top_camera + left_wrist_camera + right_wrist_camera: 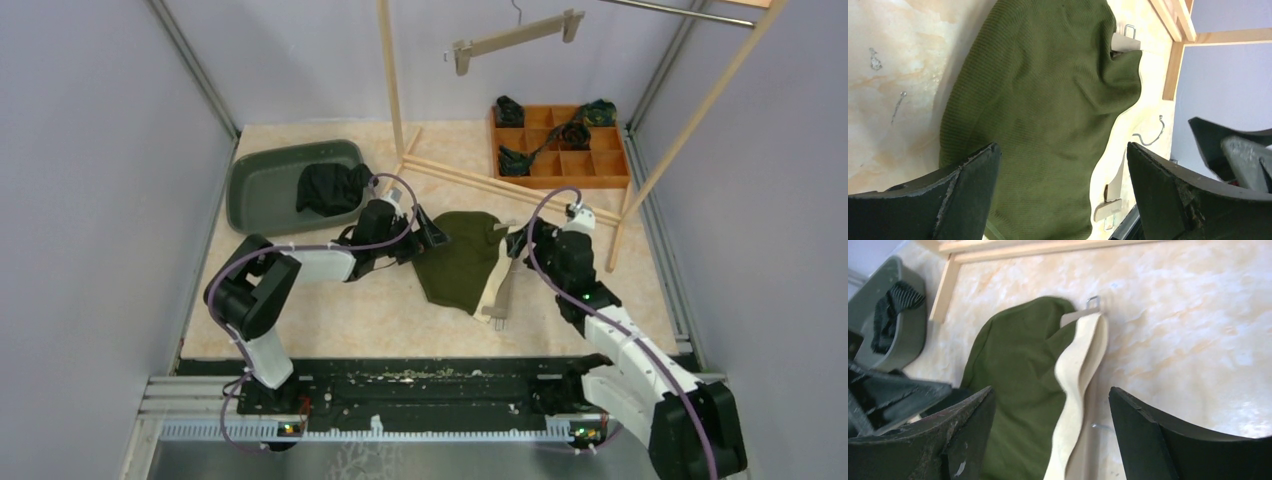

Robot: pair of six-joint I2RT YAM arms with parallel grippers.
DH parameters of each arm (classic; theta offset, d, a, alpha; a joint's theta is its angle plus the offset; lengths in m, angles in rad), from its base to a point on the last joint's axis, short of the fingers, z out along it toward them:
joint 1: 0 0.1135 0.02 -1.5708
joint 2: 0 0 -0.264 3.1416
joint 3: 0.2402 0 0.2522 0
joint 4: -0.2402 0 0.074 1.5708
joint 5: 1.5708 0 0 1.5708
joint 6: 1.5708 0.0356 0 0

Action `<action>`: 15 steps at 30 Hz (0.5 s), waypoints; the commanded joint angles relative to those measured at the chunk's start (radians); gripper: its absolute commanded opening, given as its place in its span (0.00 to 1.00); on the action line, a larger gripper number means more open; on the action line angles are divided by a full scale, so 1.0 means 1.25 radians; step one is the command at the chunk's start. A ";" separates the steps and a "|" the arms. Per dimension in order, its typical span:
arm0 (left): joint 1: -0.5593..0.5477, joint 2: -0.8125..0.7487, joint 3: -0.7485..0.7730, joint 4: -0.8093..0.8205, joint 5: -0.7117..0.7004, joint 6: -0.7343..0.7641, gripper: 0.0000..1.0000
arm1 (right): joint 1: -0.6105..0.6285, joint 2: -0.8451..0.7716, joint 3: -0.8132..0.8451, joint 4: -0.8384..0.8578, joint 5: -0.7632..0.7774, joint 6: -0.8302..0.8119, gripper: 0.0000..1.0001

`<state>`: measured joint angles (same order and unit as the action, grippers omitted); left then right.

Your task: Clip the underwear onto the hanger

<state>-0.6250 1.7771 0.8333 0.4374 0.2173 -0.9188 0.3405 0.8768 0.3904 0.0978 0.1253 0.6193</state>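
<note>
The olive-green underwear (460,258) lies flat on the table, its cream waistband (495,285) along the right edge over a wooden clip hanger (507,290) that lies on the table under it. The underwear also shows in the left wrist view (1043,115) and the right wrist view (1018,385). The hanger's clip (1108,207) and wire hook (1152,136) show beside the cloth. My left gripper (432,236) is open just left of the underwear. My right gripper (524,243) is open at the hanger's upper end, over the waistband (1075,390).
A green bin (290,185) with a dark garment (330,187) stands at the back left. A wooden rack (500,175) holds another hanger (515,38) at the back. A wooden compartment tray (560,150) with dark garments sits at the back right.
</note>
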 commanded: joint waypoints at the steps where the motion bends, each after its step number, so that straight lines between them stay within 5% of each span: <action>1: 0.007 -0.046 -0.012 -0.042 -0.016 0.028 0.99 | -0.087 0.042 0.049 0.046 -0.094 -0.033 0.83; 15: 0.010 -0.115 -0.031 -0.045 -0.054 0.046 0.99 | -0.154 0.254 0.126 0.115 -0.168 -0.057 0.83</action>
<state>-0.6189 1.6539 0.7731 0.3576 0.1608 -0.8810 0.1596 1.1721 0.4824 0.1535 -0.0566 0.5667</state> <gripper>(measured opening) 0.995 0.825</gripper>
